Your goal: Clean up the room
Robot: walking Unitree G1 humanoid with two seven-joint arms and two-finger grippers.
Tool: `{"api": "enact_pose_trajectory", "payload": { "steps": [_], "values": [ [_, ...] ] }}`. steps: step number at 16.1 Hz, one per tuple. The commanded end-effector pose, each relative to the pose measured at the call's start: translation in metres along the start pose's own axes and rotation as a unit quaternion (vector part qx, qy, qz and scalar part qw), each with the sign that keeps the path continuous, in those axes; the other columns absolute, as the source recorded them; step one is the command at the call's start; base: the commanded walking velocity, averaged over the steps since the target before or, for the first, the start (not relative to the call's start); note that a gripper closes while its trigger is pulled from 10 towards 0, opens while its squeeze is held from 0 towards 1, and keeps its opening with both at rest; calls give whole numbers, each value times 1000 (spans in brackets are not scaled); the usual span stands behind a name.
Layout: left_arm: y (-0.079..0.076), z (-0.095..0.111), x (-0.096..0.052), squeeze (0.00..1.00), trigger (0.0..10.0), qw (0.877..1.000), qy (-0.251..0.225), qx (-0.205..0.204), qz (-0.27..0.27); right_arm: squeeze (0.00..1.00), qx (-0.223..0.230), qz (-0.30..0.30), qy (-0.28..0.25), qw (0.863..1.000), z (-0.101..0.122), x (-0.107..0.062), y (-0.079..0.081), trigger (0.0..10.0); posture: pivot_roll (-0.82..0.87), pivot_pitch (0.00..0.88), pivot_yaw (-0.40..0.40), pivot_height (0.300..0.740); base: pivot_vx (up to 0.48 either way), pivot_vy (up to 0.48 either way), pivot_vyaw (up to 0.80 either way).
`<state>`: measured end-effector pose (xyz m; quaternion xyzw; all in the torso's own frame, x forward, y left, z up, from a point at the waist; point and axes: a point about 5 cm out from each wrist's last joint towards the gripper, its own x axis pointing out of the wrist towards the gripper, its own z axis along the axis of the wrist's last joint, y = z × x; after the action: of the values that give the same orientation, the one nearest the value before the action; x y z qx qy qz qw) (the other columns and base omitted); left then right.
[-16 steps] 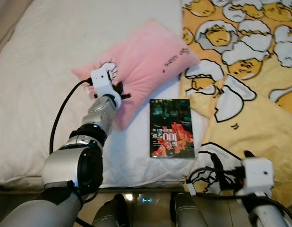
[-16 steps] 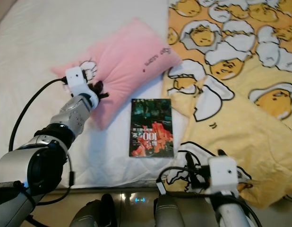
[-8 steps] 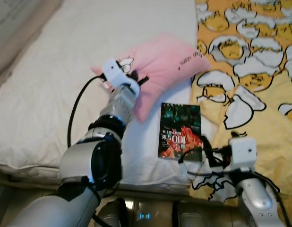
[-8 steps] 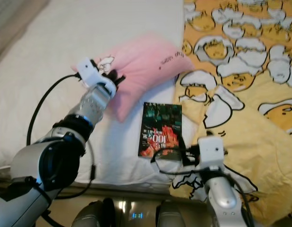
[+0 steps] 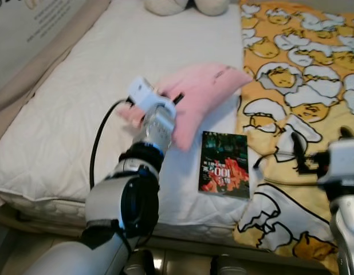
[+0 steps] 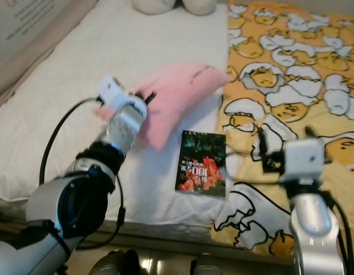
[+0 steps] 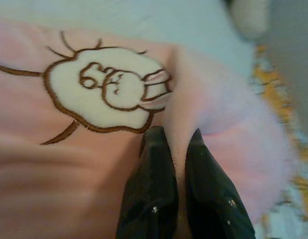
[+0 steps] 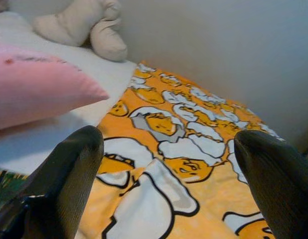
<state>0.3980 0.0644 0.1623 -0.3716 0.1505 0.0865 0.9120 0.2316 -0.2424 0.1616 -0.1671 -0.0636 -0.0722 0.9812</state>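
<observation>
Head views: L gripper (image 5: pixel 165 103) pinches the near corner of the pink pillow (image 5: pixel 203 91), which is held up above the white mattress (image 5: pixel 79 103), clear of the yellow egg-print blanket (image 5: pixel 303 86). Book (image 5: pixel 224 164) lies flat nr the bed's front edge, just beside the pillow. R gripper (image 6: pixel 284 143) hangs over the blanket.
L wrist: fingers (image 7: pixel 153 194) nearly closed, a fold of pillow clamped between.
R wrist: fingers (image 8: pixel 69 169) spread wide, holding nothing; plush toy (image 8: pixel 81 27) at the bed's far end by the wall.
</observation>
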Motion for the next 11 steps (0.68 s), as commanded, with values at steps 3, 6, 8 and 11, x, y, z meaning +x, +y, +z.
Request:
{"api": "enact_pose_trajectory", "payload": {
  "steps": [3, 6, 8, 11],
  "values": [
    [-35, -67, -26, 0, 0, 997, 70, 15, -27, 0, 26, -4, 13, 1000, -5, 5, 15, 10000, -241, 33, 27, 740, 0, 0, 0],
    [-65, -70, -38, 0, 0, 995, 77, 5, -64, 0, 43, -6, 12, 999, -5, 8, 24, 10000, -253, 36, 42, 740, 0, 0, 0],
    [-84, -55, -41, 0, 0, 993, 64, 13, -95, 0, 41, -13, 13, 999, -7, 9, 21, 10000, -254, 37, 42, 740, 0, 0, 0],
    [-100, -40, -47, 0, 0, 980, 61, 88, -169, 0, 41, -16, 25, 999, -13, 9, 20, 10000, -237, 38, 38, 740, 0, 0, 0]
  ]
}}
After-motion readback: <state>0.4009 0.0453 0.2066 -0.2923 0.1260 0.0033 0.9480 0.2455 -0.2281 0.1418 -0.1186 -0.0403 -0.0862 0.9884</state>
